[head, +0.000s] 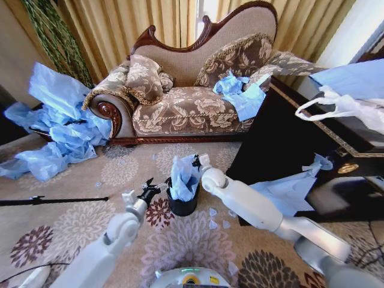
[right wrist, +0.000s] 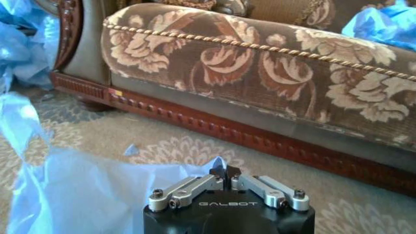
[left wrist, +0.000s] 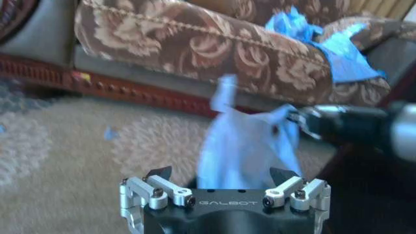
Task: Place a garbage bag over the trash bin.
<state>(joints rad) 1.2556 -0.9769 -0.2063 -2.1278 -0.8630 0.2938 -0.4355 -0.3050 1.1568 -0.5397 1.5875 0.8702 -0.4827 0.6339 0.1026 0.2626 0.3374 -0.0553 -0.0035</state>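
Left gripper [left wrist: 223, 176]: jaws spread wide and holding nothing; the garbage bag [left wrist: 244, 146] rises just ahead of the open tips, and in the head view this gripper [head: 150, 190] sits just beside the trash bin [head: 182, 206], apart from it.
Right gripper [right wrist: 225, 174]: jaws pinched together on a fold of the light-blue film, which spreads away to one side of the tips; in the head view it [head: 196, 162] holds the bag's upper edge above the far side of the bin.
Garbage bag [head: 182, 176]: standing bunched in the bin mouth, rim not yet turned down over the edge.
Trash bin: upright on the carpet [head: 90, 222], between the two grippers.
Step in hand: likely opening the bag mouth so it can be stretched over the rim.
Risk, tear: thin film held at one small pinch could rip if pulled hard against the rim.
Risk, slip: crinkly plastic may slide out of the closed jaws.
Risk, tip: the light bin could topple if the open left jaws knock its side.
Risk, miss: the loose, wavering film could evade the left jaws as they close.
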